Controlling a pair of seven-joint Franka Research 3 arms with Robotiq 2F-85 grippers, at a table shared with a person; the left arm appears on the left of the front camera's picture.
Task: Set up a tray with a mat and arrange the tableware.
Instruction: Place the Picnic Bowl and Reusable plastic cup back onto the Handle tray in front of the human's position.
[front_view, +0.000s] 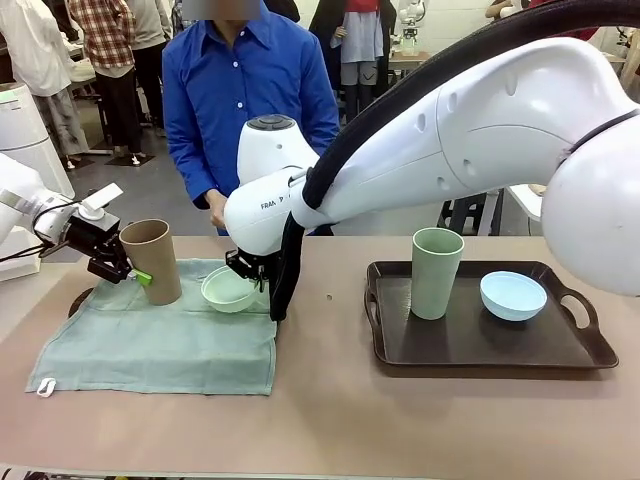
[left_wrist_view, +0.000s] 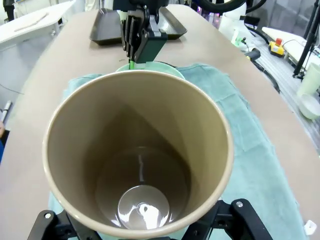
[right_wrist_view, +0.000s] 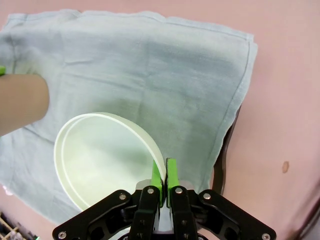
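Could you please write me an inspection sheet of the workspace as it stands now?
Surface: tan table; green cloth mat spread at the robot's left, with a dark edge showing under it.
Job's things: tan cup upright at the mat; mint bowl tilted beside it; sage green cup and light blue bowl on the brown tray.
Clutter: nothing seen.
Hands: left hand shut on the tan cup; right hand pinching the mint bowl's rim.
Cables: black hose running along the right arm.
Surroundings: person in a blue shirt at the far side; other people behind.
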